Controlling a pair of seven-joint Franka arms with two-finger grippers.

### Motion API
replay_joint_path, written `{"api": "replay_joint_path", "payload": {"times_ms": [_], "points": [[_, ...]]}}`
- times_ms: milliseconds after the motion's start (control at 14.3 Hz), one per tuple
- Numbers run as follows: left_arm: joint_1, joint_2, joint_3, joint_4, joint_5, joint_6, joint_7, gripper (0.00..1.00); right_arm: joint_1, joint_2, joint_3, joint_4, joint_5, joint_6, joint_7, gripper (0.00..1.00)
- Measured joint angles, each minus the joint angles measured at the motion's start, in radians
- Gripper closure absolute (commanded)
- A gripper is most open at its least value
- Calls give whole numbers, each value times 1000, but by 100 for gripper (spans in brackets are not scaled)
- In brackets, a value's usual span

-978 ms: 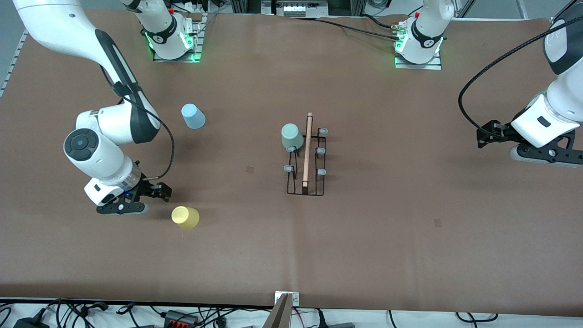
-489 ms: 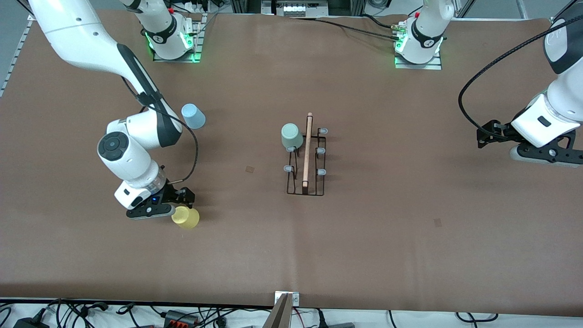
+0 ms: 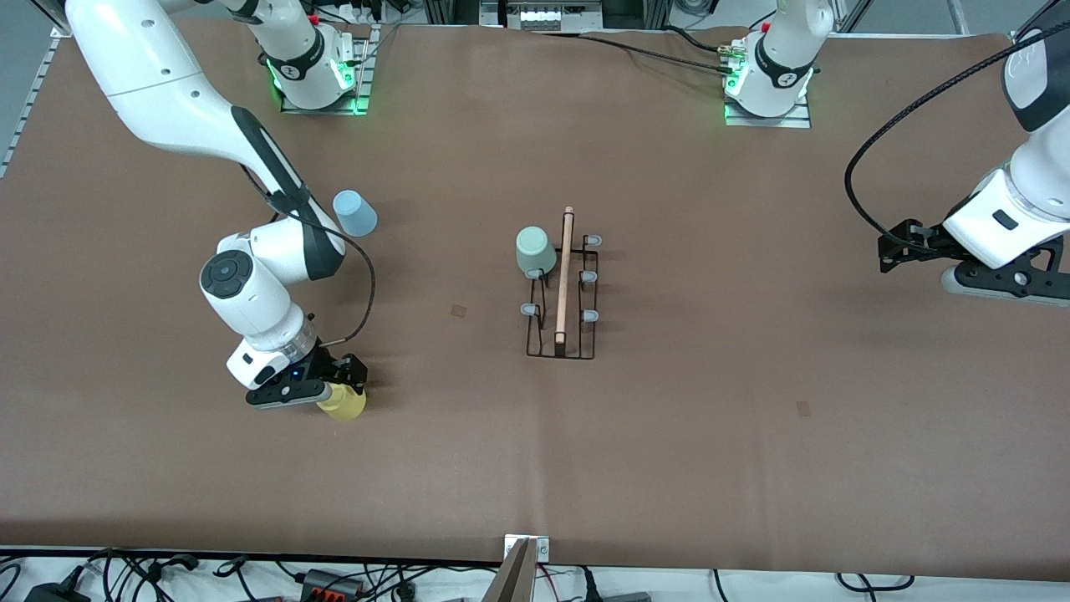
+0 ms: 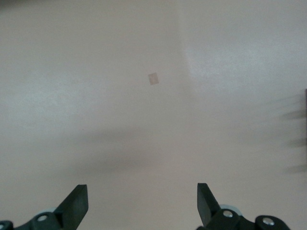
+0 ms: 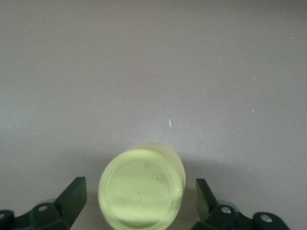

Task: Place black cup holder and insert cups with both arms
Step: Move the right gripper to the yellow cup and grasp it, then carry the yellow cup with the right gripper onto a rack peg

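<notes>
Sitting upturned, yellow cup (image 5: 142, 188) (plain, seemingly unchipped)

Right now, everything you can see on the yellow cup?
The yellow cup is small, plain, handleless and tapered, matte like plastic. It stands upside down on the brown table, flat base up, toward the right arm's end and nearer the front camera than the blue cup. The right gripper is over it, open fingers either side with gaps, not touching.

Two glossy white arms (image 3: 167, 92) with dark grey joints, black looping cables, black fingers (image 5: 72, 194), green-lit bases (image 3: 318, 79).
</notes>
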Motion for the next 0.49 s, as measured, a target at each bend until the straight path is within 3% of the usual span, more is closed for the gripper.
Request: {"api": "replay_joint_path", "payload": {"times_ms": [70,210,349,489], "points": [[0,0,0,4,0,0,0,0,0,5,-5,0,-2,12,-1,40],[0,0,-1,15,0,0,0,0,1,9,-10,1,-10,21,-6,84],[0,0,-1,22,0,0,0,0,9,9,-10,2,-15,22,-9,96],[0,0,-1,25,-12,0,0,0,23,-1,-10,12,-19,-5,-9,99]]}}
